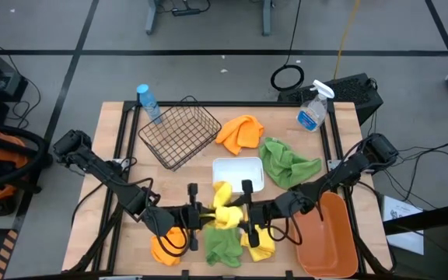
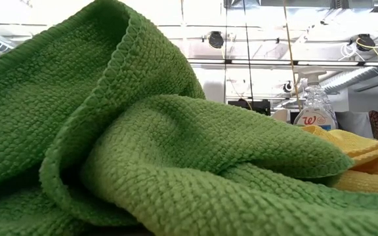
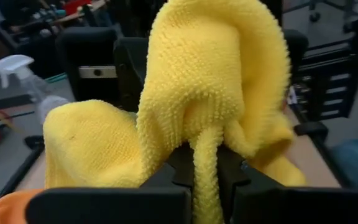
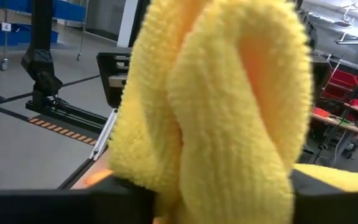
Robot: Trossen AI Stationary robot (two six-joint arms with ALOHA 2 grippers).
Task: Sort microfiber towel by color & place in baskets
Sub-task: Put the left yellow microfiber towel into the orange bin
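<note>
Grey floor surrounds a pale wooden table (image 1: 115,117) with a black frame. At lower centre of the high view both arms meet over one yellow towel (image 1: 224,208), a nubby, looped cloth bunched into a twisted lump. The left gripper (image 1: 197,215) is clamped on it: the left wrist view shows a fold pinched between the dark fingers (image 3: 182,177), the rest rising upright above them. The right gripper (image 1: 245,210) sits on the towel's other side with the cloth between its fingers; whether it has clamped cannot be told. Below them lie a crumpled green towel (image 1: 222,245), a second yellow towel (image 1: 261,245) and an orange towel (image 1: 166,247). Just above is the flat white tray (image 1: 238,173); a black wire basket (image 1: 179,132) stands upper left, an oval orange tub (image 1: 329,233) lower right. Another orange towel (image 1: 239,132) and another green towel (image 1: 288,163) lie right of the basket.
</note>
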